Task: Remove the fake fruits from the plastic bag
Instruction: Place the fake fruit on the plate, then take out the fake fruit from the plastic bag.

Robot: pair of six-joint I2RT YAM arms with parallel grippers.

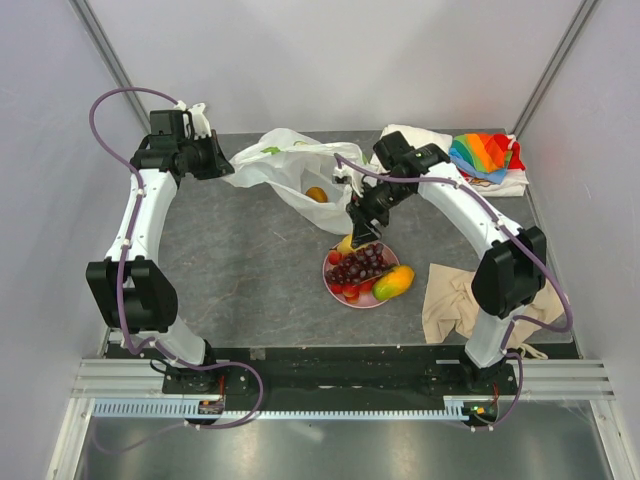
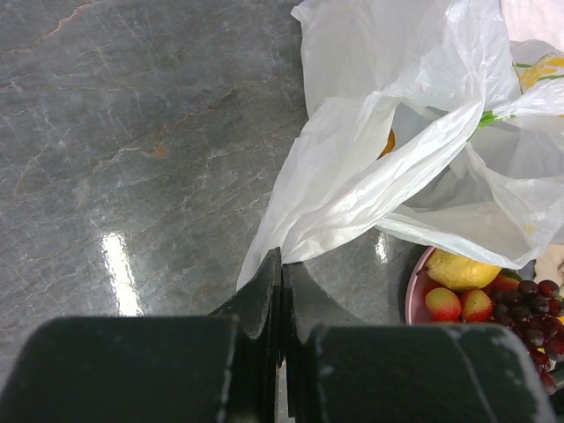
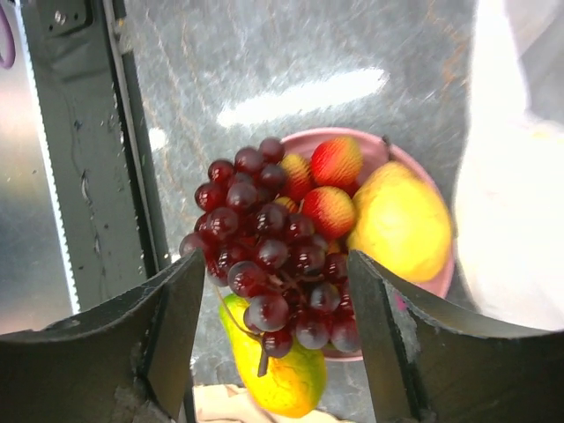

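One orange [image 1: 316, 194] lies inside the plastic bag [image 1: 272, 160] the left gripper [image 2: 280, 269] pinches

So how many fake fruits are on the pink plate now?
4: grape bunch across the middle, lemon at the edge nearest the plastic bag, red cluster beside the grapes, mango at the plate's right edge. An orange sits inside the bag; more may be hidden.

Bright, even overhead light, soft shadows; white glare streaks on the marbled tabletop [image 2: 115, 264]; the plastic bag [image 3: 515, 203] blows out, blurred
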